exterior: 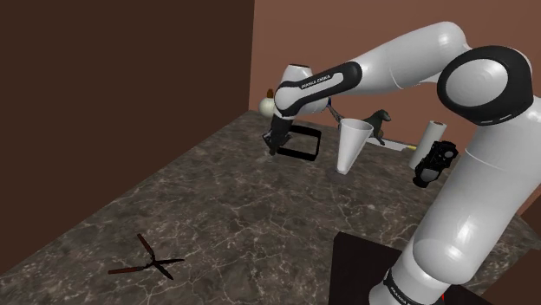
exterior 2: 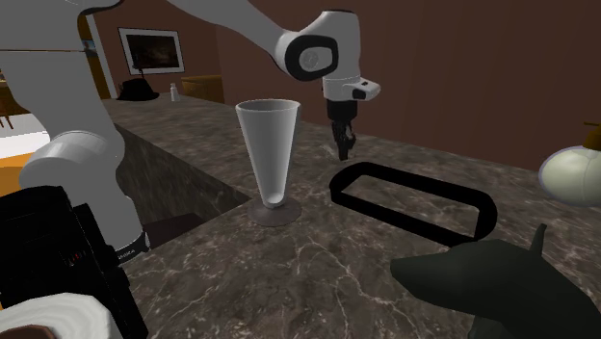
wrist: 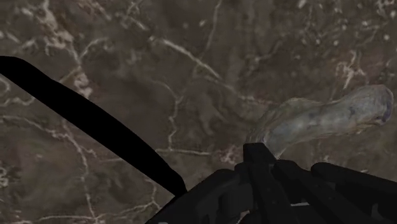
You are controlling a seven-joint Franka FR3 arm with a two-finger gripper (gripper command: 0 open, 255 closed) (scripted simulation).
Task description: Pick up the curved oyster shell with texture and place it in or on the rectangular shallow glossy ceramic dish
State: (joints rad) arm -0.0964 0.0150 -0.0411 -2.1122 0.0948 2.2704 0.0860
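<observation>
Wrist view: I see the gripper (wrist: 264, 158) with its fingers drawn close, pinching the near end of the oyster shell (wrist: 327, 118). The shell is grey, rough and curved, and sticks out past the fingertips toward the frame's right edge. It is over bare marble countertop (wrist: 191, 70), not in the dish (wrist: 83, 121), whose black rim cuts across the left half of the frame.

In the second exterior view the gripper (exterior 2: 342, 146) hangs upper centre, fingers pointing down, above the counter and just off the left end of the dish (exterior 2: 416, 199). The dish is rectangular, shallow, black-rimmed, with nothing in it. I can't make out the shell there.

In the shoulder view the gripper (exterior: 272, 147) sits at the dish's (exterior: 299, 143) left edge, upper middle of the frame.

A tall cone cup (exterior 2: 270, 154) stands near the dish, wide mouth up. A black dog figure (exterior 2: 501, 284) is at lower right and a pale oval thing (exterior 2: 575, 173) at the right edge. In the shoulder view a white roll (exterior: 431, 139) and a black camera (exterior: 433, 163) are at right, and a dark scissor-like tool (exterior: 147, 258) lies well apart at lower left.
</observation>
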